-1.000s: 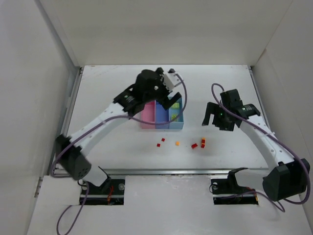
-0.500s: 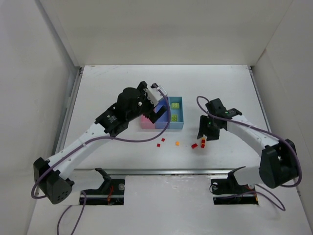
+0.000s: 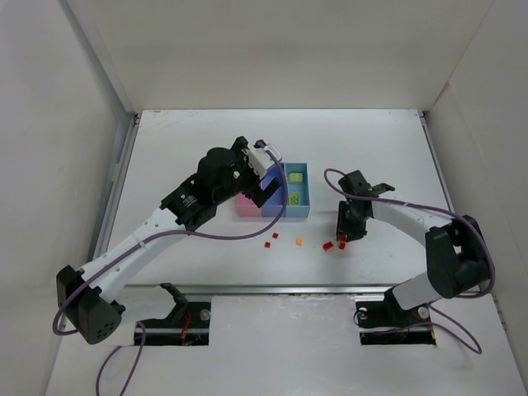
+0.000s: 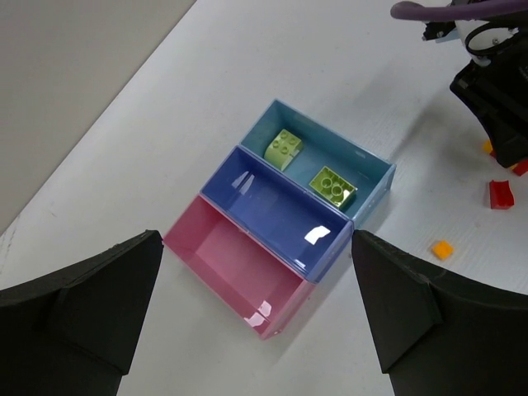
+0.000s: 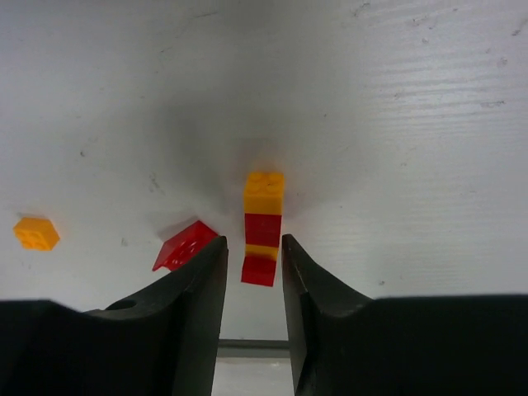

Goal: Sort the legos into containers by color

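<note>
The containers stand joined in a row: pink (image 4: 235, 264), blue-violet (image 4: 276, 216) and light blue (image 4: 367, 172). Two yellow-green legos (image 4: 284, 148) (image 4: 332, 185) lie in the light blue one. My left gripper (image 4: 256, 238) hovers open above the pink and blue-violet bins. My right gripper (image 5: 254, 247) is down at the table with its jaws narrow on either side of a small red-and-orange stack (image 5: 263, 223), a thin gap showing on each side. A loose red brick (image 5: 183, 246) lies just left of its left finger, and an orange brick (image 5: 35, 233) farther left.
Two more tiny red bricks (image 3: 275, 236) (image 3: 267, 244) lie in front of the bins, near the orange one (image 3: 299, 242). The table's front edge (image 3: 272, 289) runs close in front of the bricks. White walls enclose the table on three sides.
My right gripper came down and toward the stack, and its jaws narrowed around it. My left arm pulled back from over the bins, then held still.
</note>
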Controlling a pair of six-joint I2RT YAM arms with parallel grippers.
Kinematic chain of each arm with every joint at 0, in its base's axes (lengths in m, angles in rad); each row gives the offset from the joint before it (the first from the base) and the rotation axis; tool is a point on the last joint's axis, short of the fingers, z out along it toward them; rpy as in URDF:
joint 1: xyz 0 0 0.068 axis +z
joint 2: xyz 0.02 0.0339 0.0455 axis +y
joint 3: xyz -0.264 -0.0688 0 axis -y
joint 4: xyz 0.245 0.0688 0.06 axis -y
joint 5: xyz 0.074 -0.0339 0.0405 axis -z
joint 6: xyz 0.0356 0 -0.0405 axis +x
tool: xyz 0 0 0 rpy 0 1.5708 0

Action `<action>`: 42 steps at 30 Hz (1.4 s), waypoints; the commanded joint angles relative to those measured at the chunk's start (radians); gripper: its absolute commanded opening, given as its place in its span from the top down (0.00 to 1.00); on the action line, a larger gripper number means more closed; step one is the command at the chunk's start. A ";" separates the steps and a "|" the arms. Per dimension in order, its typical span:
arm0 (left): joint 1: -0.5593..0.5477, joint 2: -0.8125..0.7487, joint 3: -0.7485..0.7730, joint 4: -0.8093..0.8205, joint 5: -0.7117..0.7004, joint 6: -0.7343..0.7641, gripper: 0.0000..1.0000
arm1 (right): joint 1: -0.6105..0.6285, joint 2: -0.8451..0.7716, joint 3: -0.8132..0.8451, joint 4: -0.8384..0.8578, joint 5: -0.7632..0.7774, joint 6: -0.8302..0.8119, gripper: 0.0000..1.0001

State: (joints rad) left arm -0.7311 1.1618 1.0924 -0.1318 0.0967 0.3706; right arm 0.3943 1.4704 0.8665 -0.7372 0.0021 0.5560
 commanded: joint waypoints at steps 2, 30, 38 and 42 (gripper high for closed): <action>0.002 -0.039 -0.008 0.049 -0.003 -0.016 0.00 | 0.009 0.027 -0.017 0.052 0.018 0.005 0.62; 0.081 0.056 0.243 -0.132 0.724 0.029 0.05 | 0.009 -0.433 0.307 0.159 -0.346 -0.484 1.00; 0.164 0.297 0.442 0.050 0.842 -0.743 0.11 | 0.063 -0.567 0.231 0.289 -0.275 -0.495 1.00; 0.093 0.383 0.561 -0.013 0.821 -0.776 0.15 | 0.077 -0.604 0.212 0.320 -0.275 -0.495 1.00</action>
State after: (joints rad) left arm -0.5816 1.5101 1.5509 -0.1440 0.8684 -0.2535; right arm 0.4606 0.8970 1.0760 -0.5308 -0.2832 0.0814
